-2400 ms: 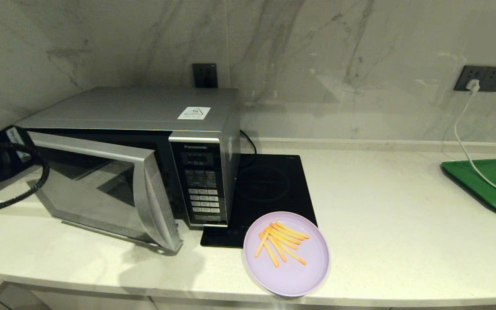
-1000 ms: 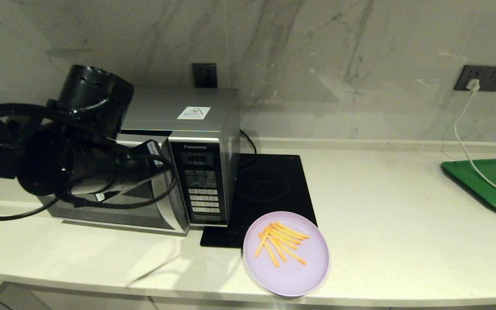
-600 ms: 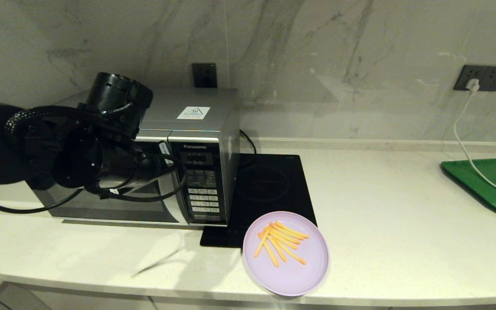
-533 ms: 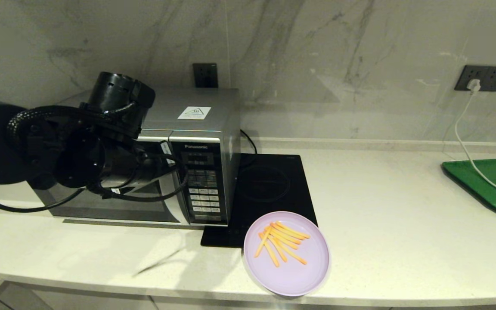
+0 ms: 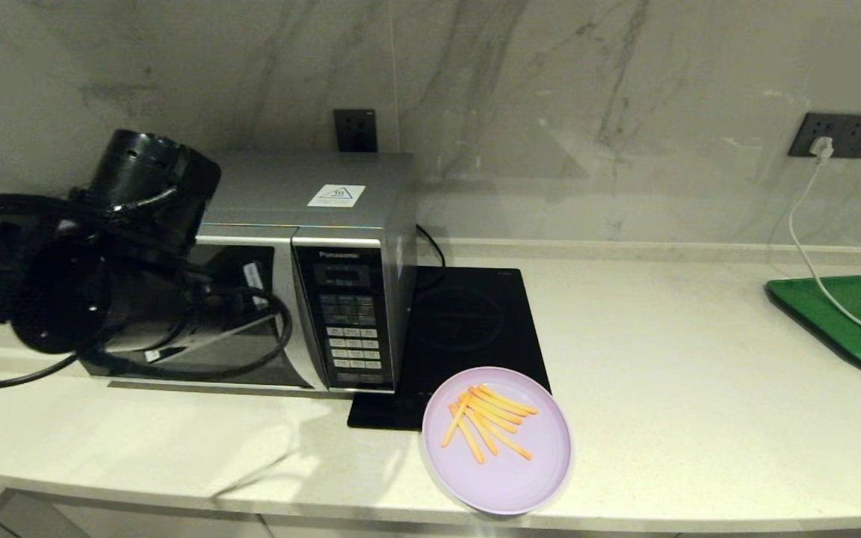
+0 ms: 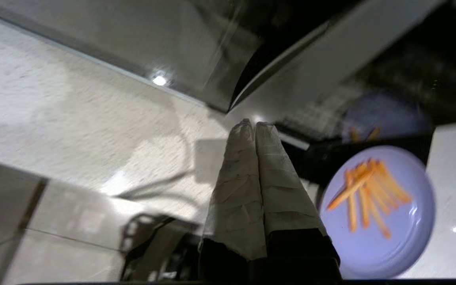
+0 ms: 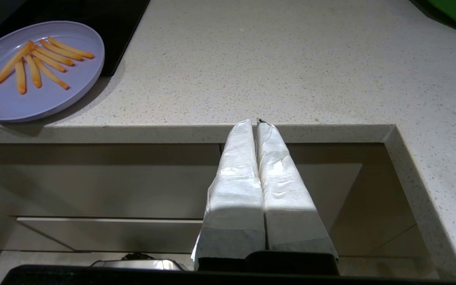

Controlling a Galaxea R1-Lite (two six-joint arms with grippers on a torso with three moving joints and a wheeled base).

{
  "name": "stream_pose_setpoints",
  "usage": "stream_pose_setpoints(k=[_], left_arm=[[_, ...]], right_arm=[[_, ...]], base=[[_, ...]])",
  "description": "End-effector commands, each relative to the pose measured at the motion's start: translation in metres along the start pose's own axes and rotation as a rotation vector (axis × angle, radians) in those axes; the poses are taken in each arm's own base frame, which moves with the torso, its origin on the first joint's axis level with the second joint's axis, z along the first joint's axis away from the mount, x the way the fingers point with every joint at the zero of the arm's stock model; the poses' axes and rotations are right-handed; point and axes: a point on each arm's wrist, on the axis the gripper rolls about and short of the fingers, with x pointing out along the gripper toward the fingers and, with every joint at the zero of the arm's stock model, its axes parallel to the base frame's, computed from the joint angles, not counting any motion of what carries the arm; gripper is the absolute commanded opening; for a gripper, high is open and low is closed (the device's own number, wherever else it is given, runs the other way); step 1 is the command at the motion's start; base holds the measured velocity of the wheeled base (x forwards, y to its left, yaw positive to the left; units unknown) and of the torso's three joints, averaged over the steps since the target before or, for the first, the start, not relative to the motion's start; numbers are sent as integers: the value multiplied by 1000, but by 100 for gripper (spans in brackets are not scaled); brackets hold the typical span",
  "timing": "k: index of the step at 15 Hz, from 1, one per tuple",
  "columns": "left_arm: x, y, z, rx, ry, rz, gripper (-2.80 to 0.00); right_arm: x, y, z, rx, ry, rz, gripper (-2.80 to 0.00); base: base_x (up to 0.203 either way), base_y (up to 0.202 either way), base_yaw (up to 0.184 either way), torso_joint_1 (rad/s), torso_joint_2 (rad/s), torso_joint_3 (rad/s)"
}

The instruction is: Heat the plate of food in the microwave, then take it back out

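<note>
Hovering before the microwave (image 5: 303,284), the left gripper (image 6: 255,126) had its fingers pressed together on nothing, close to the shut door's lower corner, a pose that suited pushing rather than grasping. The plate (image 5: 498,441) of fries (image 5: 486,422) sat outside the microwave, just beside its keypad corner, overlapping the hob's (image 5: 460,336) front edge and near the tabletop's (image 5: 662,388) front lip, within easy reach of either arm. The right gripper (image 7: 256,123), fingers likewise together and empty, hung parked below that lip, well apart from the microwave. Pale speckled stone ran back to a marble-veined wall; a green tray (image 5: 856,321) lay far from the microwave, a white cord (image 5: 804,239) trailing across it.
</note>
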Motion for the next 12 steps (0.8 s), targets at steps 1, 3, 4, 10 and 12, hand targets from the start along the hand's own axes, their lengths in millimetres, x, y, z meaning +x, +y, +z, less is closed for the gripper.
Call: stream_pose_setpoints(k=[1, 3, 4, 10, 12], left_arm=[[-55, 36, -5, 52, -77, -34, -280], [-98, 67, -9, 123, -181, -54, -280], [-123, 84, -12, 144, -242, -72, -280], [-248, 187, -80, 339, -424, 106, -280], [-271, 196, -115, 411, -492, 165, -280]], right_arm=[[0, 0, 0, 1, 1, 0, -280], [0, 0, 0, 1, 1, 0, -280], [0, 0, 0, 1, 1, 0, -280], [0, 0, 0, 1, 1, 0, -280], [0, 0, 0, 1, 1, 0, -280]], base=[[0, 0, 0, 0, 0, 0], [0, 0, 0, 0, 0, 0], [0, 0, 0, 0, 0, 0], [0, 0, 0, 0, 0, 0], [0, 0, 0, 0, 0, 0]])
